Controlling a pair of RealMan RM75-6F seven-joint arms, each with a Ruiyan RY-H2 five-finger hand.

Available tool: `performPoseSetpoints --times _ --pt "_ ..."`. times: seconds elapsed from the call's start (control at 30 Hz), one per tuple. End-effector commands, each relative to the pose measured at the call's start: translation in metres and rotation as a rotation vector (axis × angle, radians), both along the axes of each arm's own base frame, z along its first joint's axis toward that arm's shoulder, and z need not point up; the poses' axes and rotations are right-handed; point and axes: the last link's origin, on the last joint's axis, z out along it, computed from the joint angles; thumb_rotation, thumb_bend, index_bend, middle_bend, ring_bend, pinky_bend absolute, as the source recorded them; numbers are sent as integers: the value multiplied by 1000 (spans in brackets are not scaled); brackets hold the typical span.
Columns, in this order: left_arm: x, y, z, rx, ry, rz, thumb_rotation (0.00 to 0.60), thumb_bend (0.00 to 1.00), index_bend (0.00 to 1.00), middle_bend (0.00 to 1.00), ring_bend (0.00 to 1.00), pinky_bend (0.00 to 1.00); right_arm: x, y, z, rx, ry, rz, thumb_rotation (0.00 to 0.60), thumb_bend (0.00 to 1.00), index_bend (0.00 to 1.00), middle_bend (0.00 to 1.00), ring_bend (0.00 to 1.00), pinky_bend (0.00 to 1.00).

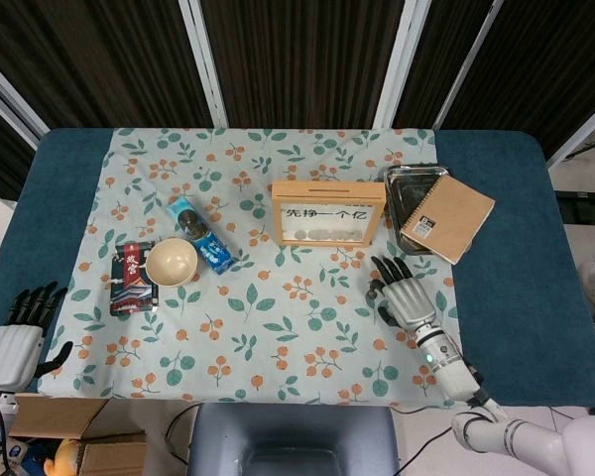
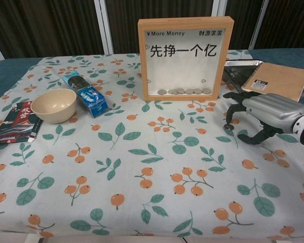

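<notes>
From the head view, the right hand hovers low over the floral cloth, fingers spread and curved downward, holding nothing. A small coin lies on the cloth at about nine o'clock from its fingertips, just beside them. The wooden coin frame stands at eleven o'clock from the hand, near; the notebook rests on a metal tray at one o'clock. The left hand hangs well apart over the table's near left corner, fingers loosely extended, empty.

From the chest view, the right hand arches over the cloth, and the coin sits just under its foremost fingertips; I can't tell whether they touch it. The right hand is by far the nearer. Being round, the coin has no long axis.
</notes>
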Motion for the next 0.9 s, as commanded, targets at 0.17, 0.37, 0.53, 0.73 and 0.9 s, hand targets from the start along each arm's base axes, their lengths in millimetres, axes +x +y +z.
performPoseSetpoints --times 0.17,0.37,0.53,0.73,0.9 --pt "-1 0 0 0 1 3 600 322 0 0 0 0 0 0 -2 3 4 -2 600 530 491 0 0 0" --pt "-2 1 0 1 1 3 600 321 0 0 0 0 1 0 -3 5 4 0 600 530 512 0 0 0" --pt "-2 1 1 0 1 4 600 321 0 0 0 0 1 -1 -4 3 3 2 600 531 539 0 0 0" --pt "-2 2 0 -8 1 3 600 322 0 0 0 0 1 -3 -5 -4 2 1 600 530 582 0 0 0" --pt "-2 2 -1 -13 3 4 600 322 0 0 0 0 2 -5 -6 -14 0 5 600 530 613 0 0 0"
